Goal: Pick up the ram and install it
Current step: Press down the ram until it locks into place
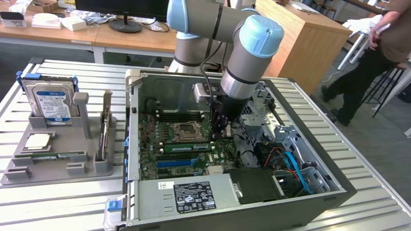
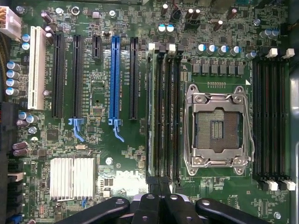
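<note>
Table: slatted metal bench (image 1: 57, 211) carrying an open PC case (image 1: 134, 77). We use the CPU socket (image 1: 186, 130) (image 2: 217, 128) as our reference.
Ram: the ram (image 1: 186, 147) (image 2: 149, 112) stands in the slot bank just beside the socket, in the slot farthest from it, on the side toward the blue slot (image 2: 114, 79).
Ram look: long, thin and green with pale labels in the exterior view. The wrist view has it edge-on, a pale narrow line running the slot's full length.
Seating: we judge it is in the slot. We cannot tell whether the end latches (image 2: 161, 46) have closed.
Gripper: the gripper (image 1: 222, 134) (image 2: 161, 198) hangs low over one end of that slot bank. Its fingers look pressed together and we see nothing between them.
Risk 1: pressure at one end only could tilt the stick, leaving the far latch open and the contacts half-seated.
Risk 2: in the wrist view the fingertips sit nearer the socket than the stick's line. A downward push from there could land on the empty neighbouring slot or a latch.
Risk 3: a misaligned notch under force could crack the board or the slot.
Other: a thin board (image 1: 105, 132) stands upright in a grey fixture (image 1: 57, 166) outside the case, well apart from the socket. We cannot tell if it is a twin.
</note>
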